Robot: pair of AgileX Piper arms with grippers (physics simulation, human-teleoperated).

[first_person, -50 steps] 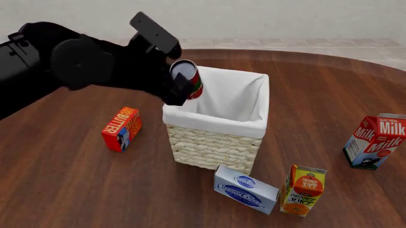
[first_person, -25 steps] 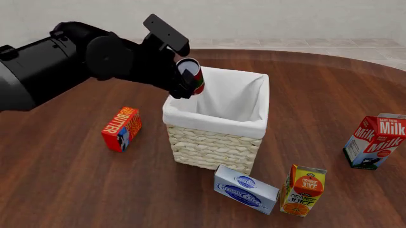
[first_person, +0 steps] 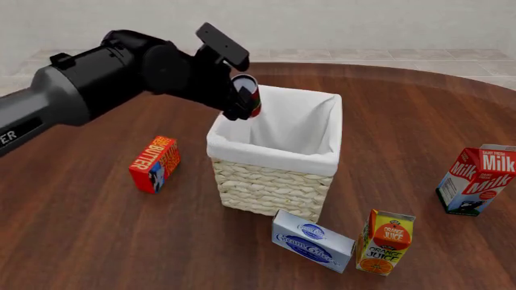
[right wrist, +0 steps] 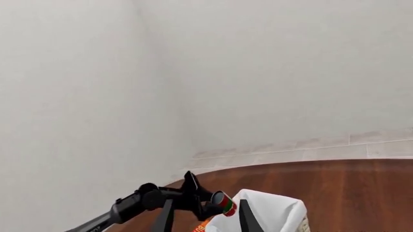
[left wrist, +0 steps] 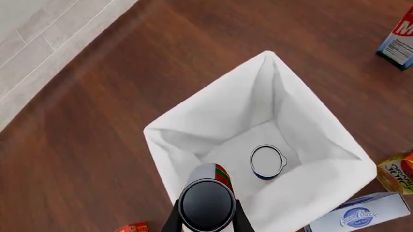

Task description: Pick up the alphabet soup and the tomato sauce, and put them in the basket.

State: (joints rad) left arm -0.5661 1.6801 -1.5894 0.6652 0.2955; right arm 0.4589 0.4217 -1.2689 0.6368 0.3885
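Progress: one can [left wrist: 267,162] lies in basket [first_person: 274,158], likely the soup | left fingers [left wrist: 240,223] pinch tomato sauce [first_person: 246,95] over far-left rim | right fingers [right wrist: 244,212] spread, empty | remaining: release

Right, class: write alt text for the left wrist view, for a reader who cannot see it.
The left gripper holds the tomato sauce above the open basket, whose white lining already holds another can at the bottom. Around it on the wooden table lie cartons, cut off at the picture's edges.
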